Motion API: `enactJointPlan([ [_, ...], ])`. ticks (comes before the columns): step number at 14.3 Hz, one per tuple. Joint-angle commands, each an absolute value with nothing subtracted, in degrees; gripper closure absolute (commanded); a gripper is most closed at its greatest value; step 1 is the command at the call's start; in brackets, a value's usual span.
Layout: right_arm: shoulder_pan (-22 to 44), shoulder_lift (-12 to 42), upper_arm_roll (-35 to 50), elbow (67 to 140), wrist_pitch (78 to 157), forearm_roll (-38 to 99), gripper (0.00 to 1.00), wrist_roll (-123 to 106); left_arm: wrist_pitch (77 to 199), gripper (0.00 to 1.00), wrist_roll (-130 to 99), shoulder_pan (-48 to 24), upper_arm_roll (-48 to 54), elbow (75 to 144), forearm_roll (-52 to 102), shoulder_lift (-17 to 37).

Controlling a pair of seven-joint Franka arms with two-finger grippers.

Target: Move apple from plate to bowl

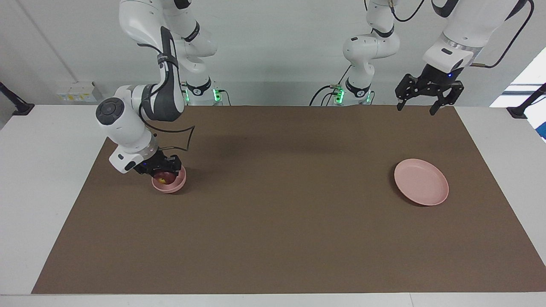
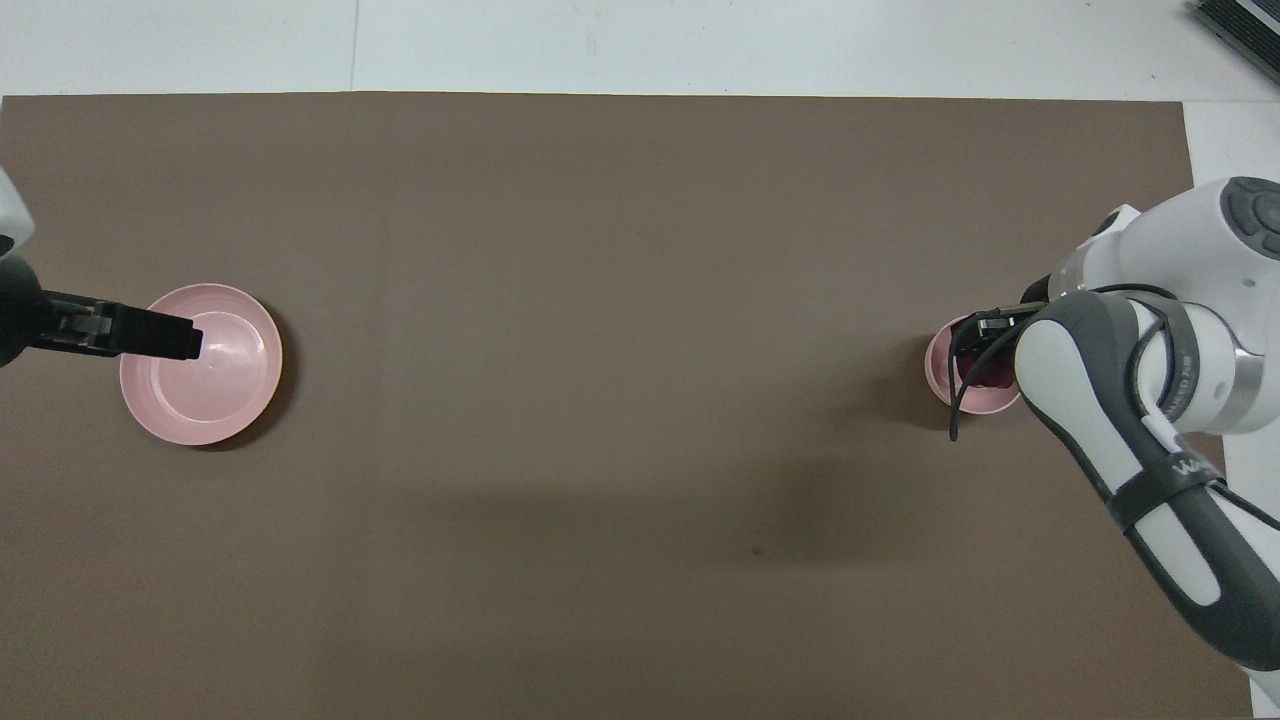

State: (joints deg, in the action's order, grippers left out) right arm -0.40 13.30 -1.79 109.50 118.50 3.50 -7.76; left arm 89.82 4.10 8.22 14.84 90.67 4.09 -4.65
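Empty plate [image 2: 215, 395], apple [image 2: 985, 372] in bowl [image 2: 940, 375]

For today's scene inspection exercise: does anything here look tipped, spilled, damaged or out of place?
Nothing stands out. The bowl and plate sit upright on the mat. The apple is in the bowl under the right end effector. The left end effector hangs open, high above the mat.

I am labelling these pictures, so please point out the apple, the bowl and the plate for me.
apple [image 1: 162, 178]: facing view, on its red top with the yellow patch.
bowl [image 1: 178, 182]: facing view, on its outer wall.
plate [image 1: 421, 187]: facing view, on its bare flat middle.
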Motion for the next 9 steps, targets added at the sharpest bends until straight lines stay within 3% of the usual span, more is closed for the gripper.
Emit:
enactJointPlan([
  [1, -1.41, 12.83, -1.14, 111.53, 120.85, 2.46, 1.0, -9.05, 84.74, 0.0, 5.01, 8.7, 14.42, 86.67, 2.72, -4.22],
  [9, -1.41, 13.18, -1.14, 112.68, 121.03, 2.46, 1.0, -9.05, 78.58, 0.0, 5.01, 8.79, 13.71, 81.48, 2.9, -2.55],
])
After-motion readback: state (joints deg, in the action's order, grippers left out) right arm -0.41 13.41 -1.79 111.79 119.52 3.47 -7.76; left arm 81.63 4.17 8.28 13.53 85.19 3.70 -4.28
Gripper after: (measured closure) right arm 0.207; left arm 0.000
